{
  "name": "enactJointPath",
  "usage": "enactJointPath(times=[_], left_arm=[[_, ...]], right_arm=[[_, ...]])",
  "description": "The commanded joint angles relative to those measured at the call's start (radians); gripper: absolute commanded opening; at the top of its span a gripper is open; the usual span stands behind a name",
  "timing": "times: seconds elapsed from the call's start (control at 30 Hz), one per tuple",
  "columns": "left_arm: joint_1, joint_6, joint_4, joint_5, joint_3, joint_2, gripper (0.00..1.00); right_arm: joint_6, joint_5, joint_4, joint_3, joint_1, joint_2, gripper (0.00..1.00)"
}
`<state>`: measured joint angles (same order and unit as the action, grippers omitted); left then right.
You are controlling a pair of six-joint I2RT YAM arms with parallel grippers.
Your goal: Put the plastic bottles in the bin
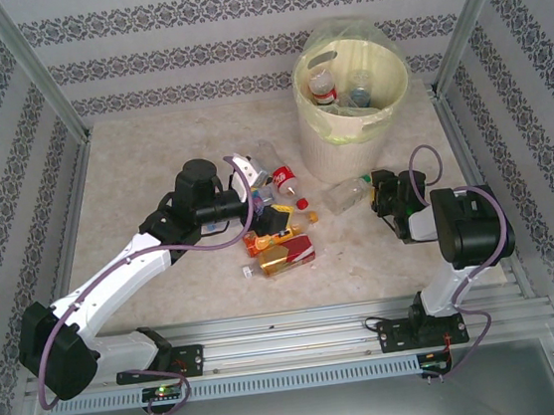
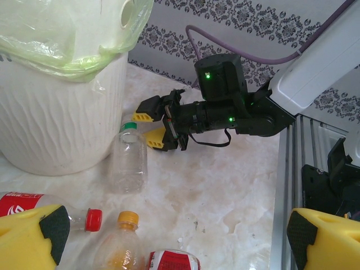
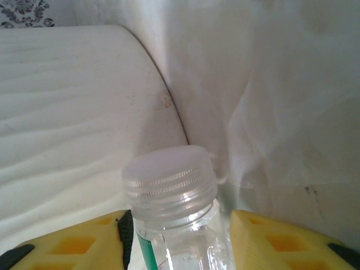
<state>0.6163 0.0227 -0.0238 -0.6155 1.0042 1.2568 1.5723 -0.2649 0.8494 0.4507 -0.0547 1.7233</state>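
Just inside the right claw (image 3: 179, 243) lies a clear bottle (image 3: 170, 183)

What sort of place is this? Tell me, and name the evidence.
Likely a staged robot test cell: wallpapered panels in an aluminium frame, the left arm and right arm bolted to a rail, plastic bottles beside a bin.

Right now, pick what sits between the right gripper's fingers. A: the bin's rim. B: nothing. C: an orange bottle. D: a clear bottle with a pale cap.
D: the right wrist view shows the clear bottle, pale cap up front, between the two sides of the open right gripper, beside the bin.
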Motion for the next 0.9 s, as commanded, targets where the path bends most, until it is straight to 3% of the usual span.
enactJointPath(times=[0.0,0.23,0.4,0.53,0.87], left_arm=[[0.014,0.02,-0.019,0.005,0.008,-0.01,1.0],[0.015,0.02,-0.02,0.002,0.009,-0.01,1.0],[0.014,0.016,-0.019,-0.006,0.01,-0.007,1.0],[0.015,0.012,-0.017,-0.011,0.01,-0.009,1.0],[0.015,0.015,-0.021,-0.008,0.011,-0.023,1.0]], right_arm=[[-0.018,-0.013,-0.062,0.017,0.01,0.013,0.47],[-0.154,-0.005,-0.263,0.051,0.002,-0.115,0.4],[-0.231,-0.021,-0.431,0.096,-0.006,-0.197,0.46],[-0.229,-0.062,-0.479,0.118,-0.006,-0.2,0.52],[-0.221,-0.092,-0.475,0.155,-0.005,-0.138,0.53]])
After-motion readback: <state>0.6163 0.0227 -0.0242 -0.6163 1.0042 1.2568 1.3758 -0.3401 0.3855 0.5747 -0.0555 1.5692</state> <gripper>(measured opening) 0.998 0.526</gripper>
